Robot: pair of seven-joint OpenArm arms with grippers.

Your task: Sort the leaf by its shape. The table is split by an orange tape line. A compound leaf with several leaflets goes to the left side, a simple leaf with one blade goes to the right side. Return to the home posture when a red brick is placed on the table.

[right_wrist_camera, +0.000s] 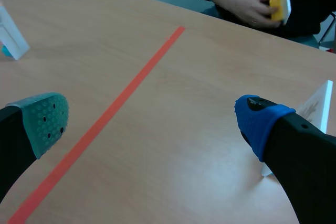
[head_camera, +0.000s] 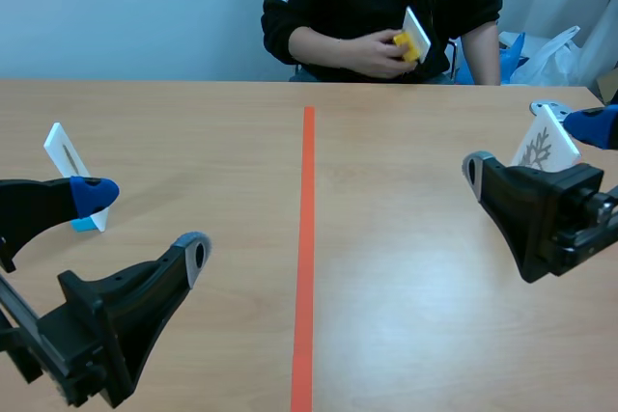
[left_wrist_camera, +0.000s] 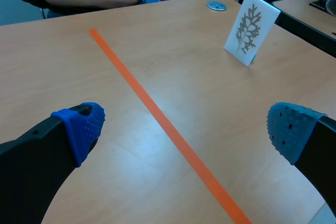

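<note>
As they hover low, the left claw (head_camera: pixel 145 227) and right claw (right_wrist_camera: pixel 152 124) gape.

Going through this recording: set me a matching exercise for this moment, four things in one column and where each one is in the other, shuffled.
Things:
1. card with the branched leaf
2. card on a blue base
3. card with a yellow base
4. orange tape line

Places:
A. held in the person's hand
B. running down the middle of the table
C. standing right of the tape
D. standing left of the tape

Pairs: 1-C, 2-D, 3-A, 4-B
</note>
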